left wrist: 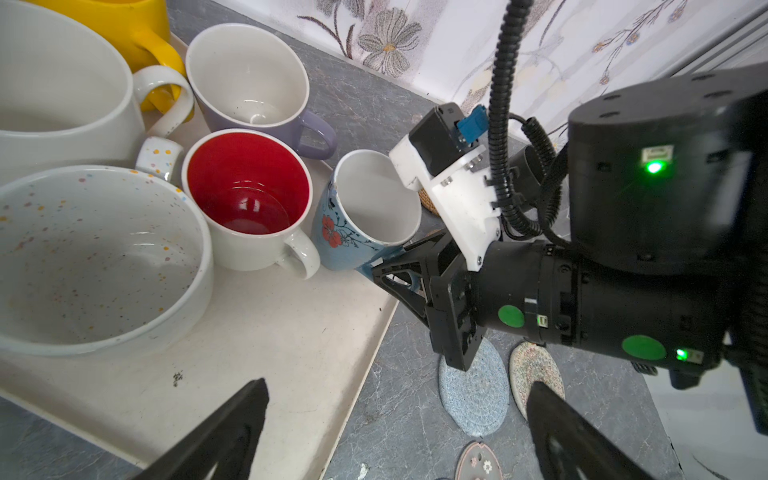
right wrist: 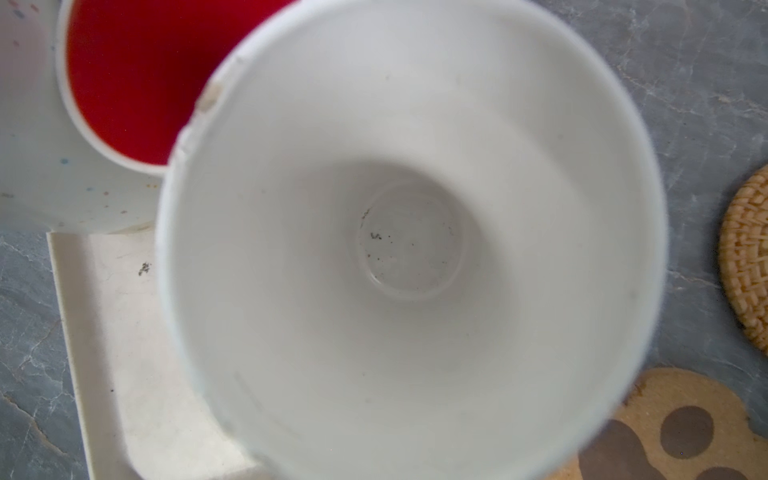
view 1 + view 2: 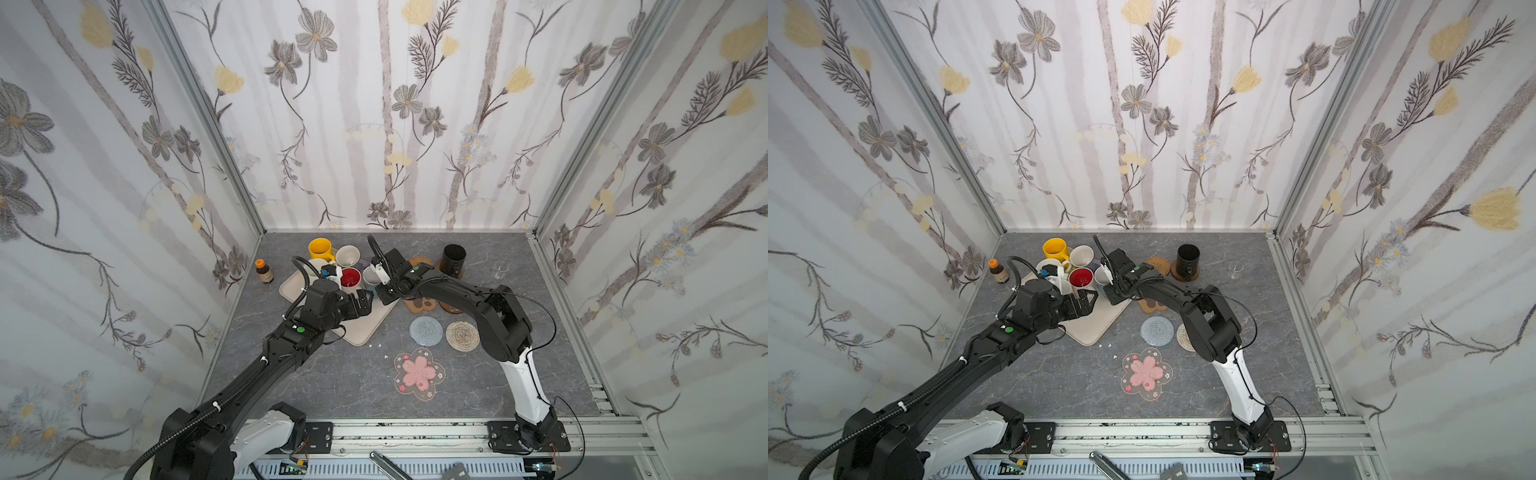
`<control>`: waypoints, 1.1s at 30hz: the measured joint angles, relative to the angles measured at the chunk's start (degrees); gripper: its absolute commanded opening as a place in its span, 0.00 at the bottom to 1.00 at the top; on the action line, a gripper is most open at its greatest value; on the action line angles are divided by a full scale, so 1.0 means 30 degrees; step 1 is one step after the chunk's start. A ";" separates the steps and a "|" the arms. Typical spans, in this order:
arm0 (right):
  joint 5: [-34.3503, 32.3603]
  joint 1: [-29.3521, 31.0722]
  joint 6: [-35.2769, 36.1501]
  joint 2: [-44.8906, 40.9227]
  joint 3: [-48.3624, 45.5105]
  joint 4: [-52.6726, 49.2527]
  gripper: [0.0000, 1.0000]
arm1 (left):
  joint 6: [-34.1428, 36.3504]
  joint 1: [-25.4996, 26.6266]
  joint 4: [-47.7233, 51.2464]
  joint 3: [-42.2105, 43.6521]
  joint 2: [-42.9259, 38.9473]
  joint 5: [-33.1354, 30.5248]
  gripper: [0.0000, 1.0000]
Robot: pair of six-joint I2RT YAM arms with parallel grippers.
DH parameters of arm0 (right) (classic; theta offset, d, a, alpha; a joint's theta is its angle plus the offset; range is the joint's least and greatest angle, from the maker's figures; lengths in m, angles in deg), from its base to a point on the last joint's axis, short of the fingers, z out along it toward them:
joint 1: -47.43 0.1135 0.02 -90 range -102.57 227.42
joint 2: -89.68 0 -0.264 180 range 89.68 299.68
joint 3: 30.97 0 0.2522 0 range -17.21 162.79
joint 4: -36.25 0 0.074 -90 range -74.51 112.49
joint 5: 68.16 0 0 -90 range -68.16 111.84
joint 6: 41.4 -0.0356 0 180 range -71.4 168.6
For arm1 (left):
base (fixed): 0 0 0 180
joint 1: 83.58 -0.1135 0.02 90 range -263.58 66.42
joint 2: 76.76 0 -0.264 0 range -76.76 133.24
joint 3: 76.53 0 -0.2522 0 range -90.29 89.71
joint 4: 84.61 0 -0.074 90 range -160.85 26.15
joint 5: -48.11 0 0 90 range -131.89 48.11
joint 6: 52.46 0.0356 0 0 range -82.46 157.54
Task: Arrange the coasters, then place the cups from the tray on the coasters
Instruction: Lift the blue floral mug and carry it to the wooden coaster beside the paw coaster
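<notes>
My right gripper [image 3: 384, 291] is shut on the handle of the blue flowered cup [image 1: 345, 237], which leans at the beige tray's [image 3: 365, 332] right edge. That cup's white inside [image 2: 415, 228] fills the right wrist view and hides the fingers. Over the tray's near part my left gripper [image 1: 395, 399] stands open, holding nothing. Yellow [image 3: 321, 249], lavender [image 3: 347, 255], red-lined [image 3: 350, 277] and cream cups [image 1: 62, 108] stand on the tray. The black cup [image 3: 454, 258] rests on a wooden coaster [image 3: 1185, 276]. Rattan [image 3: 420, 262], paw-print [image 3: 424, 304], knitted [image 3: 426, 331], braided [image 3: 462, 334] and pink blossom [image 3: 419, 373] coasters lie right of the tray.
An orange-capped brown bottle [image 3: 264, 271] stands left of the tray by the wall. A small clear glass [image 3: 500, 270] sits at the far right. Another wooden coaster [image 3: 451, 308] lies partly under my right arm. Flowered walls close in three sides.
</notes>
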 measured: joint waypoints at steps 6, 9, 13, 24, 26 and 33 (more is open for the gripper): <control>-0.0051 0.0233 -0.0299 -0.1341 -0.0984 -0.0503 0.05 | -0.0175 0.0364 0.0036 0.0342 -0.0262 0.0342 1.00; -0.0401 0.0226 -0.0648 -0.2565 -0.1931 -0.0386 0.04 | -0.0379 0.1005 0.0087 0.0357 -0.0430 0.0430 1.00; -0.0845 0.0153 -0.1064 -0.4583 -0.3592 -0.0182 0.03 | -0.0517 0.1945 0.0619 0.0051 -0.0743 0.0022 1.00; -0.1464 -0.0969 -0.2543 -0.9901 -1.0105 0.1450 0.00 | -0.0736 0.4044 0.1479 -0.0583 -0.0758 -0.1224 1.00; -0.1450 -0.1596 -0.2878 -1.0710 -1.1482 0.1996 0.00 | -0.0721 0.4087 0.1588 -0.0634 -0.0685 -0.1297 1.00; -0.1399 -0.3891 -0.3891 -1.3267 -1.5453 0.3665 0.00 | -0.0299 0.4138 0.1880 -0.1333 0.0903 -0.1421 1.00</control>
